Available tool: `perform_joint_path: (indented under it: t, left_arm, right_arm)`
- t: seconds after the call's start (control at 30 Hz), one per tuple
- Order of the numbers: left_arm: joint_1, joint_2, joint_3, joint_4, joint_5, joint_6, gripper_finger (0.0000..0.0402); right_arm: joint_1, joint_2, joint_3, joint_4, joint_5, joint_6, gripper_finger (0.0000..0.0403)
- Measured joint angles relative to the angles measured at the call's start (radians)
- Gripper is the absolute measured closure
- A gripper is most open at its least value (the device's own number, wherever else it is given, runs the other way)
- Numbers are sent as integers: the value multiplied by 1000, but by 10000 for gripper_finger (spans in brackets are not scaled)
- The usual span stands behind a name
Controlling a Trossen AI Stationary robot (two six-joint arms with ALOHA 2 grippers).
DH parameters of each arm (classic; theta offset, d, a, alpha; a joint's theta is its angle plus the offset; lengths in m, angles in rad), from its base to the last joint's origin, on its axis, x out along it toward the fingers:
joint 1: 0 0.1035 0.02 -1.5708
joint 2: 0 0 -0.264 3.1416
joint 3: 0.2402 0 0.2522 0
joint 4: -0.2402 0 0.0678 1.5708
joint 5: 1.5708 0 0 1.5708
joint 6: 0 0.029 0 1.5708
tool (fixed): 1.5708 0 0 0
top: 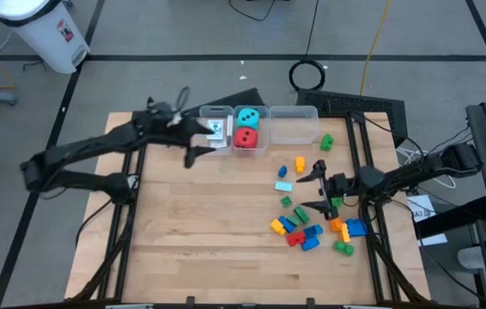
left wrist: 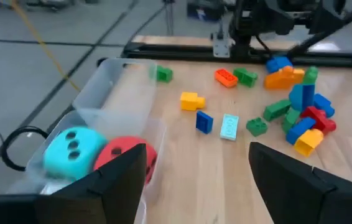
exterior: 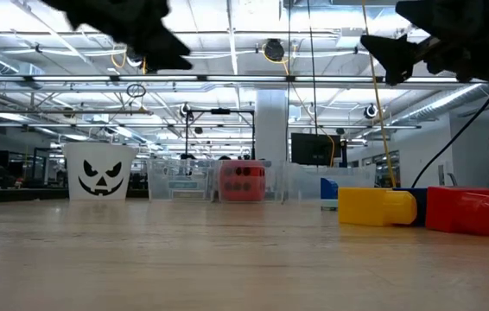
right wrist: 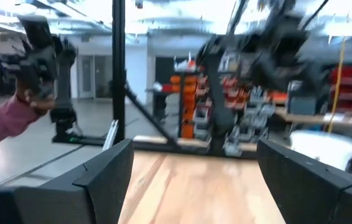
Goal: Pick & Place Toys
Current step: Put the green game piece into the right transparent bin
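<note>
The teal die and the red die lie in the middle clear bin; both also show in the left wrist view, teal and red. White card packs lie in the left bin. Several coloured bricks lie scattered on the table's right half. My left gripper is open and empty, raised beside the left bin. My right gripper is open and empty, raised over the bricks, its fingers pointing toward the table's left edge.
The right clear bin holds nothing. A white paper cup with a pumpkin face stands at the far left in the low view. A yellow brick and a red brick lie near that camera. A person's sleeved hand shows beyond the table.
</note>
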Motion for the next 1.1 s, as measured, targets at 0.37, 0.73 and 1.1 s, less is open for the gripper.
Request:
perform_joint_path:
  t: [0.37, 0.73, 1.1]
  left_arm:
    - [-8, -494, -458, 242, -29, -194, 114]
    - [-237, -613, -816, 668, -254, -270, 114]
    - [-341, -663, -830, 563, -473, -181, 114]
  right_arm:
    - [-64, 0, 0, 97, -6, -17, 87]
    - [-83, -1, 52, 80, -8, 124, 87]
    - [-39, -8, 196, -389, 83, 198, 87]
